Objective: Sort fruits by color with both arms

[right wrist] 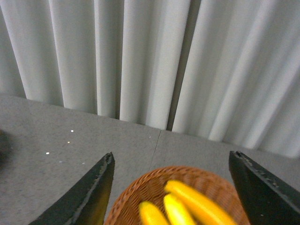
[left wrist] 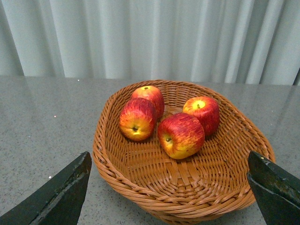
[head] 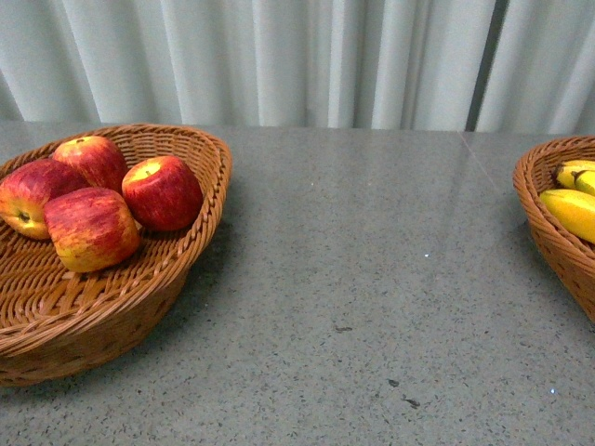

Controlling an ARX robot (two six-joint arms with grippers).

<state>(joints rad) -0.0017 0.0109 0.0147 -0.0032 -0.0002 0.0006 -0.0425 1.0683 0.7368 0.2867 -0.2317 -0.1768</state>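
Several red apples (head: 163,192) lie together in a wicker basket (head: 214,167) at the table's left. They also show in the left wrist view (left wrist: 182,135), inside the same basket (left wrist: 154,190). My left gripper (left wrist: 168,153) is open and empty, its jaws spread wide over the basket's near rim. Yellow bananas (head: 569,212) lie in a second wicker basket (head: 548,232) at the right edge. In the right wrist view the bananas (right wrist: 197,201) are blurred in that basket (right wrist: 140,187). My right gripper (right wrist: 171,153) is open and empty above it. Neither arm shows in the front view.
A grey speckled table (head: 372,279) spans between the two baskets. A pale pleated curtain (head: 297,56) hangs behind the table's far edge.
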